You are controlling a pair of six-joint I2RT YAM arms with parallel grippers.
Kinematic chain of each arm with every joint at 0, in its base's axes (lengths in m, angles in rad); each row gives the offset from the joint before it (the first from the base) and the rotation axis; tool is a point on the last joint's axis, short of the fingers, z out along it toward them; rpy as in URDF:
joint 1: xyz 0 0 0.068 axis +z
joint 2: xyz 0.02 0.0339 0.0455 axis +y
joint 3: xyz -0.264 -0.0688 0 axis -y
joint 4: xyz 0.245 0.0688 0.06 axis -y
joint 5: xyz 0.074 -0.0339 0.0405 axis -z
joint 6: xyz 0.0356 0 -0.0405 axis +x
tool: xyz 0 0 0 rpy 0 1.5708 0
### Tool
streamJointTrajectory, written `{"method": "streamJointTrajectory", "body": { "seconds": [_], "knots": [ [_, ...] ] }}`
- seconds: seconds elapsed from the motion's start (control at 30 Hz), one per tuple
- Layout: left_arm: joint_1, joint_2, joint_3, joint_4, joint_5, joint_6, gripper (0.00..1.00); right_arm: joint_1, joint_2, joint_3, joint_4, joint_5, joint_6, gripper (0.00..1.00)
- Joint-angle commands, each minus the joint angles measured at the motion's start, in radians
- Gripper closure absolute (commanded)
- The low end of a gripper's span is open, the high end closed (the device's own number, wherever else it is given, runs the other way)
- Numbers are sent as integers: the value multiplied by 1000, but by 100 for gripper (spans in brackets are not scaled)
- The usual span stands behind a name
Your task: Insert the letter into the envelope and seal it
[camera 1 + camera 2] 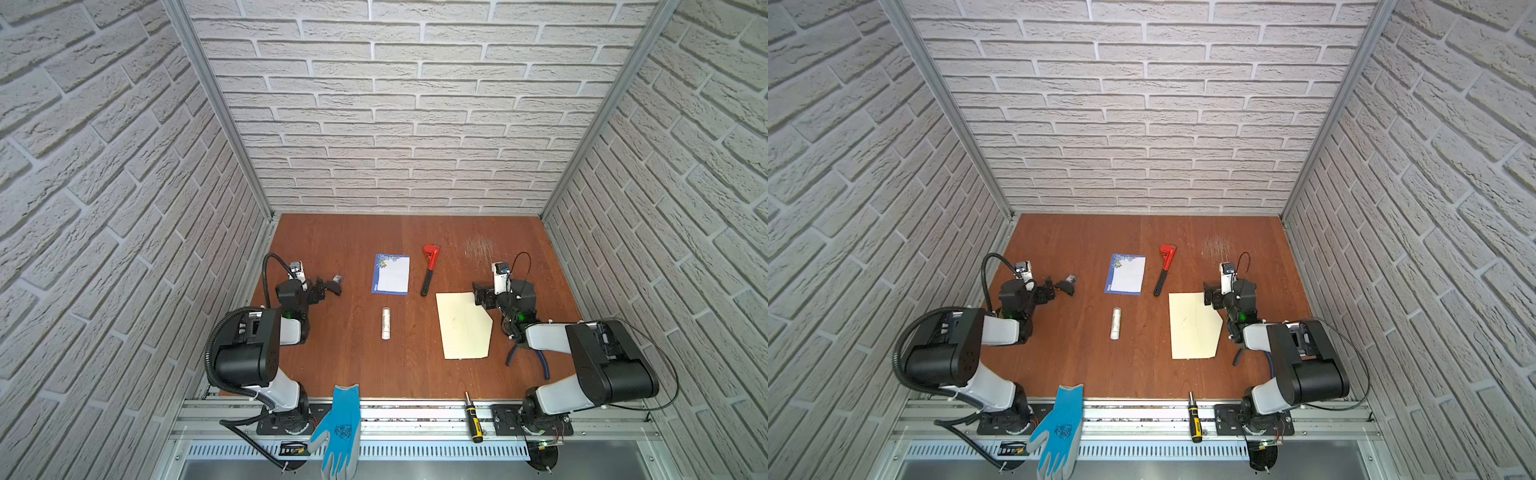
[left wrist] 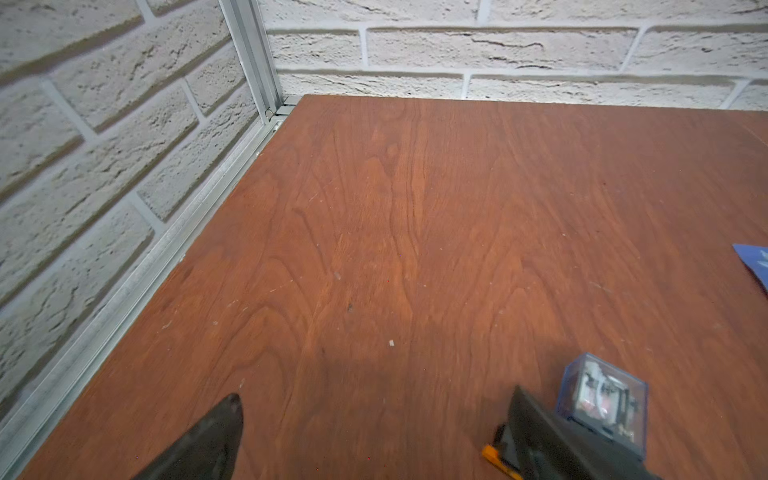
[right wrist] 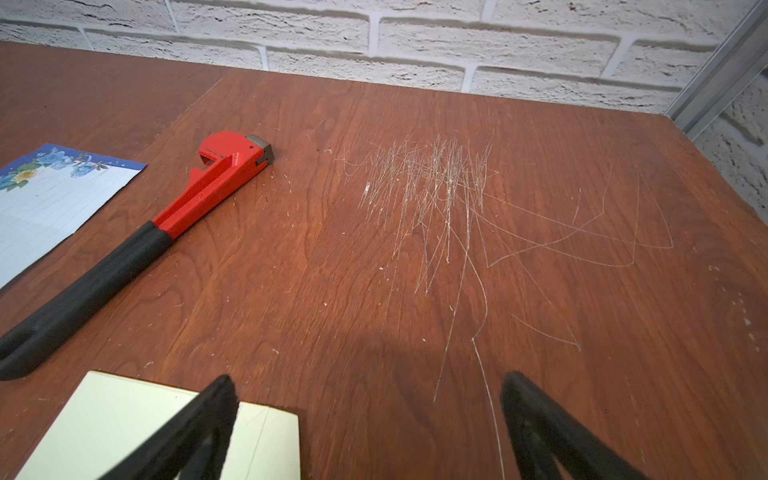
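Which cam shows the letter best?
Both top views: the letter shows whole, flat and unobstructed. The right wrist view is closer but crops it at the frame edge. The left wrist view catches only a blue corner.

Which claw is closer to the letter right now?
Left. The left claw sits open just beside the letter; the right claw hangs over a corner of the envelope, past the wrench.

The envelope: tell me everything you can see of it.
The envelope is pale cream paper, lying flat on the wooden table, right of centre. Its right edge tapers to a blunt point, seemingly the flap. A faint mark sits mid-face. The open right gripper overhangs its far corner; contact cannot be told.
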Motion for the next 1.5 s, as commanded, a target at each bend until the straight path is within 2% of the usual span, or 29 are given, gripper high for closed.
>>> {"method": "streamJointTrajectory", "body": {
  "seconds": [0.0, 1.3, 1.4, 1.47],
  "knots": [
    [4, -7, 13, 32, 7, 15, 2, -3, -23, 17, 18, -8, -6, 0],
    [9, -7, 15, 29, 20, 11, 2, -5, -20, 19, 18, -8, -5, 0],
    [6, -14, 11, 32, 2, 11, 4, -25, -18, 17, 27, -39, 6, 0],
    [4, -69, 29, -47, -47, -3, 5, -25, -24, 13, 26, -40, 6, 0]
  ]
}}
